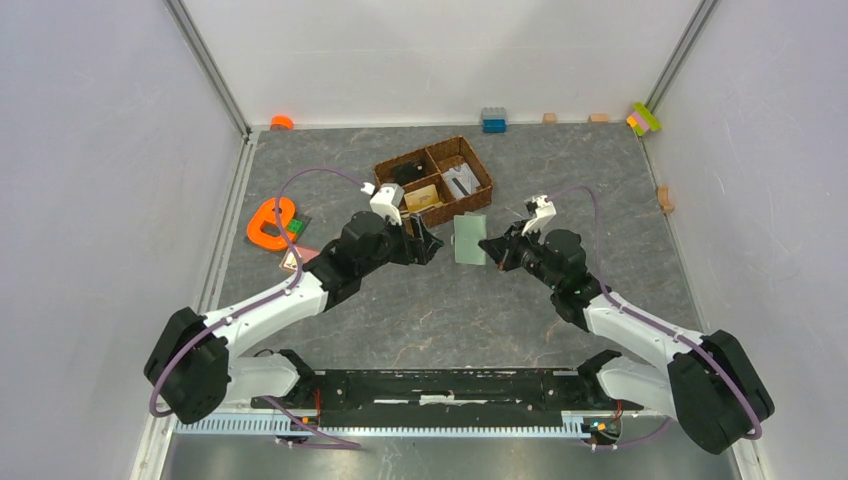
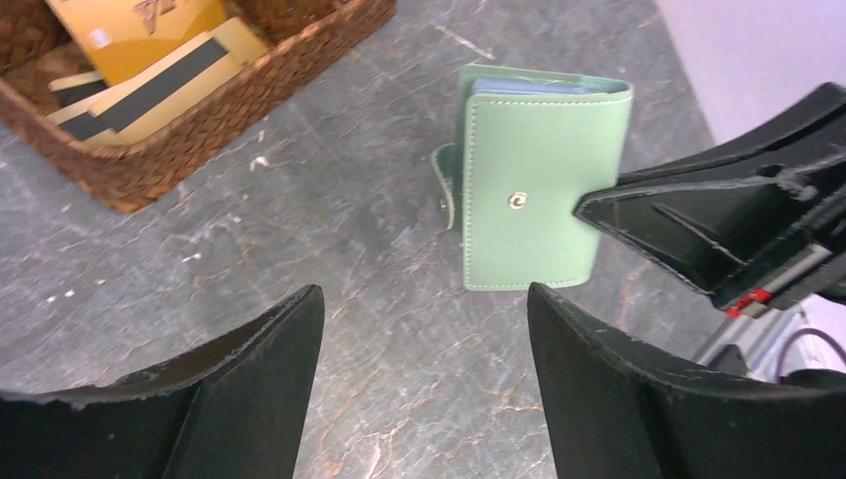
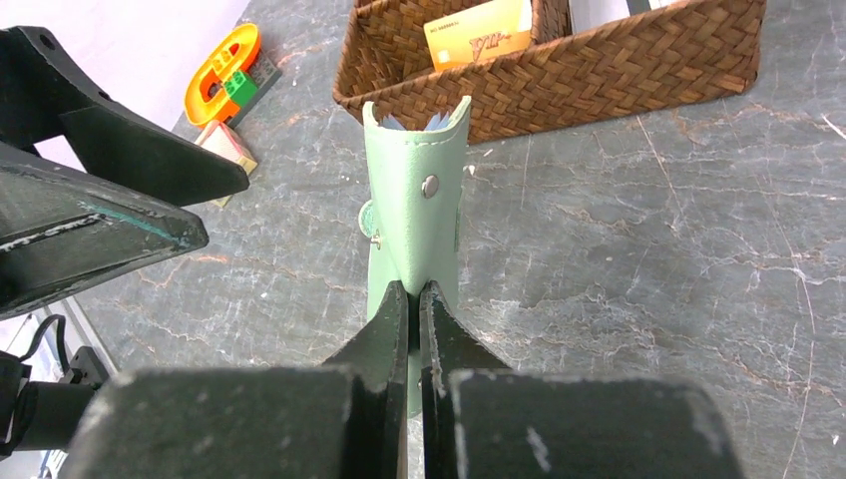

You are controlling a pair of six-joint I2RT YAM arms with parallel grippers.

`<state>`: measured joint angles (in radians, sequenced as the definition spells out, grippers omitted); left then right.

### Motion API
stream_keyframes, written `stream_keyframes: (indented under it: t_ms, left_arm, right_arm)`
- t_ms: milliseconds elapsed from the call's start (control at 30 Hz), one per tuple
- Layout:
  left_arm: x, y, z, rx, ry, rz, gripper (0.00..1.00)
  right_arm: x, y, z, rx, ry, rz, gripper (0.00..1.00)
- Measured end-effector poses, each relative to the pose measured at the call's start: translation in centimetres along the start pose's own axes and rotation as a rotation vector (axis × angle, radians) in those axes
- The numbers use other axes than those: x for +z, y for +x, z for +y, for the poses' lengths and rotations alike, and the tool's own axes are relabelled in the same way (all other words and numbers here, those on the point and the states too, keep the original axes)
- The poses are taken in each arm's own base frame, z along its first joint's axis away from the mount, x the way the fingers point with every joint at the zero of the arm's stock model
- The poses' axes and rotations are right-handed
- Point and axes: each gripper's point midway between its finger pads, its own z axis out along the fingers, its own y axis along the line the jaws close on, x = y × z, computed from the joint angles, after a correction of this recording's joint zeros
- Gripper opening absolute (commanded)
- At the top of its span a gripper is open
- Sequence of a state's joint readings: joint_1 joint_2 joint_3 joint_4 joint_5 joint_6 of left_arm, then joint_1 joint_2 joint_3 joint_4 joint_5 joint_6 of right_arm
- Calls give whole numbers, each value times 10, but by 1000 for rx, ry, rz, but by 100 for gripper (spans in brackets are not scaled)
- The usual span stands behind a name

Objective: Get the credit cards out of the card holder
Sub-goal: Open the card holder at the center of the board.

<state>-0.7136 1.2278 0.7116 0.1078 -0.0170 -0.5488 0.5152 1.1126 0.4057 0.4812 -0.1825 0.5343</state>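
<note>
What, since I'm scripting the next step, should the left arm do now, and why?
Probably ease the open left gripper in to pinch the card holder on its free side. The right gripper is shut on one edge of the folded holder, pale-blue inside shows at another edge, and the left jaws stand clear of it.

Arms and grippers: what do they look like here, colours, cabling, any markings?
The left arm and right arm have white links with bulky black joints. A purple cable loops along each, and a white module sits at each wrist. Jaws are black, wedge-shaped, with scuffed edges; the right gripper carries a small red mark.
</note>
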Motion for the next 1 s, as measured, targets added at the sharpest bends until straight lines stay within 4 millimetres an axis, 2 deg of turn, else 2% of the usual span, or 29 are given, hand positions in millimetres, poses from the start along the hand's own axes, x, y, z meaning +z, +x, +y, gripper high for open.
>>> stream_keyframes:
  t_ms: [233,567,767,1000]
  left_arm:
    - [0,-7,-16,1,84,-27,81]
    - [16,13,-14,0,88,57,78]
    - [16,15,-12,0,80,63,67]
    - [17,12,0,-1,7,55,55]
  right_arm:
    - [-5,-17,13,-16,-50,-60,0]
    - [-9,-24,29,-32,-134,-97,0]
    - [-8,-23,40,-35,-203,-90,0]
    - [-7,-19,42,-27,-222,-70,0]
